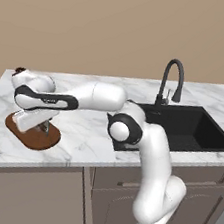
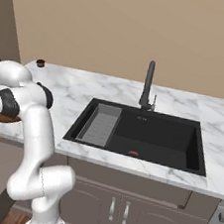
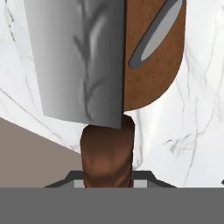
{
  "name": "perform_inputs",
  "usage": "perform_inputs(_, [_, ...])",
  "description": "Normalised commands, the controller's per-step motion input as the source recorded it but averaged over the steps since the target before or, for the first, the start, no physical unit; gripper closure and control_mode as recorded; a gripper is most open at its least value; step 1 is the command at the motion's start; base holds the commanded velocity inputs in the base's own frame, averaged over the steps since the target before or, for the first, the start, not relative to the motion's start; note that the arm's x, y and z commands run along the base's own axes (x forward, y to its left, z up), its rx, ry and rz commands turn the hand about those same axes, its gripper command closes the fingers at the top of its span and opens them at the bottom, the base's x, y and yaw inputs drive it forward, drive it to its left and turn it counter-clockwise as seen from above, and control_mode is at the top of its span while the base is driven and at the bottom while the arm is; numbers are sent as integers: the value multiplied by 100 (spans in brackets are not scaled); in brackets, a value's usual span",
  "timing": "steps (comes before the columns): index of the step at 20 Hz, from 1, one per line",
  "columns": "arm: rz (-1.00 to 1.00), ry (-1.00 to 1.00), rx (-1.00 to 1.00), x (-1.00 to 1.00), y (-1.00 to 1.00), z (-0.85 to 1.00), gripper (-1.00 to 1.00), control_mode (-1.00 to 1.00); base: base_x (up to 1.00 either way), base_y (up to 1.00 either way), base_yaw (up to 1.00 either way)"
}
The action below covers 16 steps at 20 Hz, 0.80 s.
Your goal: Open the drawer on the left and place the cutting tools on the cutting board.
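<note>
Down over the left end of the counter, the two-finger claw (image 1: pixel 45 125) is closed tight on the reddish-brown handle of the small cleaver with its silver rectangular blade (image 3: pixel 81 61); in the hand view the handle runs up from between the fingertips and the blade stretches away from the claw, its far part over the flat dark-brown wooden cutting board (image 3: pixel 153 83). Whether the blade touches the board or hangs just above it cannot be told. Beside the blade, a slim silver-grey piece (image 3: pixel 155 33) lies flat on the board, probably the peeler, though too little of it shows to be sure. From the left base view the rounded oblong board (image 1: pixel 32 135) sits on the white-veined marble counter (image 1: pixel 79 145) near its front edge, directly under the claw. Further right, a black sink basin (image 2: pixel 146 136) with a dark curved tap (image 1: pixel 170 79) is set in the counter, well apart from the board. A tiny dark-brown round cup (image 2: pixel 40 63) stands near the back wall.
</note>
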Motion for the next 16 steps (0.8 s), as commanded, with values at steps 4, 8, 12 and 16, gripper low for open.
perform_inputs(4, [0,-11,2,-11,-47,-24,100,-100,0,0,0])
perform_inputs(8, [0,-8,9,1,-16,-10,100,-100,0,0,0])
perform_inputs(12, [0,-7,13,14,0,0,100,-100,0,0,0])
perform_inputs(16, [0,-6,13,14,7,0,100,-100,0,0,0])
